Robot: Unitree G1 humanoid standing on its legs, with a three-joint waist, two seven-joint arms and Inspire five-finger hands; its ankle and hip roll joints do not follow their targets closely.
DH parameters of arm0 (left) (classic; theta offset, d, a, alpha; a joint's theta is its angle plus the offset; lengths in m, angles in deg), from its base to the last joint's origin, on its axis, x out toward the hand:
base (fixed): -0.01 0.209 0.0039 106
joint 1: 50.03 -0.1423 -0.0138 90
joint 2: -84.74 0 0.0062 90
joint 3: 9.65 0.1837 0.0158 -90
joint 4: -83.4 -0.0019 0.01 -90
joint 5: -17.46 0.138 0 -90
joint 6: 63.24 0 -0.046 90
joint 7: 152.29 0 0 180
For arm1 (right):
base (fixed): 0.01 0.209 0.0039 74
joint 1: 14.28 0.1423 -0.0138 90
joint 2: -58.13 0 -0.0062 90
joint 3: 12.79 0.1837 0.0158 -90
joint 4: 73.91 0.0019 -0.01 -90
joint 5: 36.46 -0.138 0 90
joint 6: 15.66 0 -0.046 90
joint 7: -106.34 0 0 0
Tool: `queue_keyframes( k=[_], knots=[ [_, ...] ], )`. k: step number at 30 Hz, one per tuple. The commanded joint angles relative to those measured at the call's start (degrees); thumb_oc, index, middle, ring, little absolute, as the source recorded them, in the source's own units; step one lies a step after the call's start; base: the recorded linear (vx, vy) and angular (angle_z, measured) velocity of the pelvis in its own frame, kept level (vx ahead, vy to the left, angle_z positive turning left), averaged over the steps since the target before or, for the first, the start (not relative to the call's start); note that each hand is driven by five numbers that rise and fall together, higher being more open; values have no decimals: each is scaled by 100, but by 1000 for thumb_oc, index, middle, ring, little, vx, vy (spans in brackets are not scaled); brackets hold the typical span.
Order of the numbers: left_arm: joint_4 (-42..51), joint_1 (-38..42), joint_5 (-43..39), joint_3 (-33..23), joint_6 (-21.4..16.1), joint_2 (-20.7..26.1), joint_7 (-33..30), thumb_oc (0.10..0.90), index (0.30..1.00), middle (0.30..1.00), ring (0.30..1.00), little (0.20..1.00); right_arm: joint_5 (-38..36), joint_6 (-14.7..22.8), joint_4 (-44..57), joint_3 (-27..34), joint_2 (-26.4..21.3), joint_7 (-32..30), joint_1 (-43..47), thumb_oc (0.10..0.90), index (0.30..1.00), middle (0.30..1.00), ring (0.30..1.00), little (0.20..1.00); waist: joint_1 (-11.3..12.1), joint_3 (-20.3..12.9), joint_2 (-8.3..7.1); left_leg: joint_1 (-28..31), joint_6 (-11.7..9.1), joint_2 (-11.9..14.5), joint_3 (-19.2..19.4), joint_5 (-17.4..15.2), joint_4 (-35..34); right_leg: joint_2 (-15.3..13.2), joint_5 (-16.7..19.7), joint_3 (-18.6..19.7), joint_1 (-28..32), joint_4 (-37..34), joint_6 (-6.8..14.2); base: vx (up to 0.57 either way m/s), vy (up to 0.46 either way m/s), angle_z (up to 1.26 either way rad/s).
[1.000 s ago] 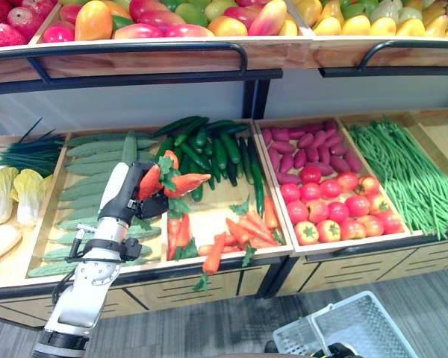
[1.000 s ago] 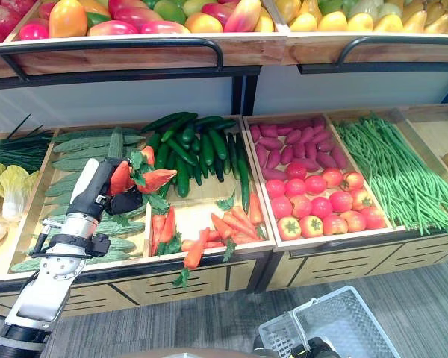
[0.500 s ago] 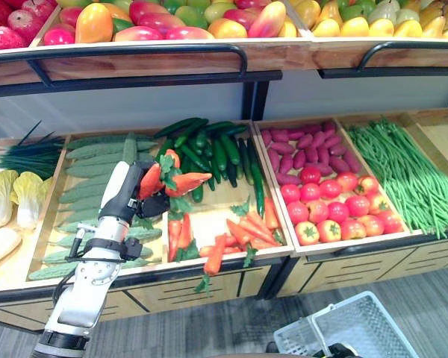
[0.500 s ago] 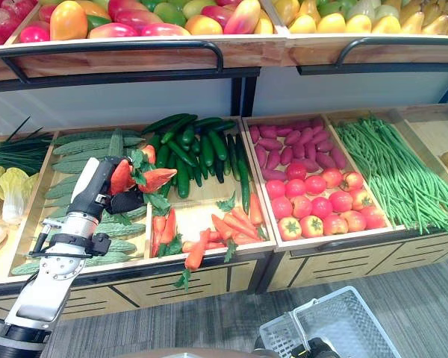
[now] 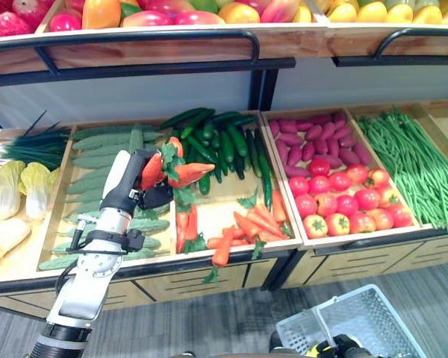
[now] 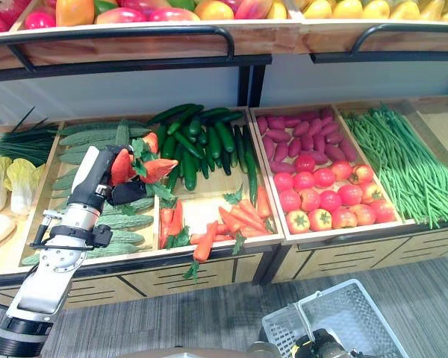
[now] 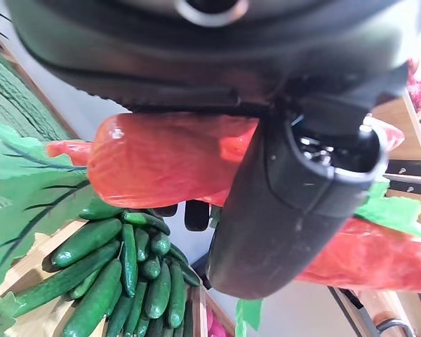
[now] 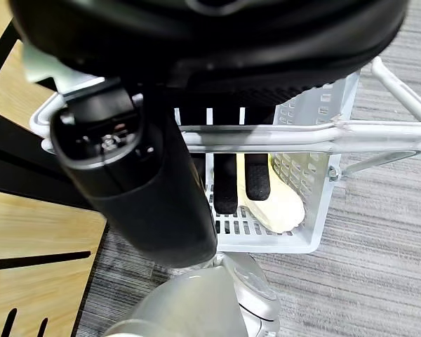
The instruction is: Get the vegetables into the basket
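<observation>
Cam tilted down; left hand [image 5: 145, 186] w/ carrots [image 5: 181, 173] unmoved.

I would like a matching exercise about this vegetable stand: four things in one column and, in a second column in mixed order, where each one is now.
Things:
1. carrots with green leaves
2. white basket
3. tomatoes
4. green beans

Places:
A. hanging from the right hand, above the floor
B. in the bin just to the right of the tomatoes
C. held up in the left hand, over the bins
D. in the front half of a bin, with purple vegetables behind

Pairs: 1-C, 2-A, 3-D, 4-B
</observation>
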Motion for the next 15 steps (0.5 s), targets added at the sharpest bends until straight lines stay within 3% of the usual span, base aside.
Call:
queue_keyframes(
  k=[1,5,8,11,12,15],
  knots=[
    [795,841,-56,-105,-583,331,-180,400,300,300,300,300,-135,56,154,-48,151,-54,297,400,300,300,300,300,-43,-116,-343,-572,180,-59,-82,-1253,1571,-700,339,195,-275,236,520,-109,146,-21],
    [751,911,-59,-74,-602,346,-216,400,300,300,300,300,-150,51,240,-99,222,-58,401,400,300,300,300,300,-10,-39,-365,-605,257,-57,165,-1357,1694,-765,593,218,-528,252,521,-105,106,-46],
    [713,906,-77,-51,-603,358,-231,400,300,300,300,300,-118,58,305,-168,265,-31,423,400,300,300,300,300,-3,55,-298,-529,270,-3,360,-1227,1493,-827,706,-55,-725,419,521,-140,96,-55],
    [685,910,-119,-1,-584,364,-255,400,300,300,300,300,-51,82,323,-291,300,-9,412,400,300,300,300,300,-33,86,-60,-396,303,40,457,-804,844,-735,443,-270,-671,847,509,-181,149,-38],
    [697,887,-141,-40,-557,409,-243,400,300,300,300,300,-29,102,318,-351,340,-12,383,400,300,300,300,300,45,20,73,-316,289,57,564,-408,284,-688,148,-505,-506,1176,445,-174,122,-16],
    [740,891,-158,-65,-542,464,-234,400,300,300,300,300,-10,98,294,-367,361,-29,378,400,300,300,300,300,162,-57,116,-290,280,81,680,-178,-29,-717,-44,-859,-188,1352,405,-182,36,-17]
  ],
)
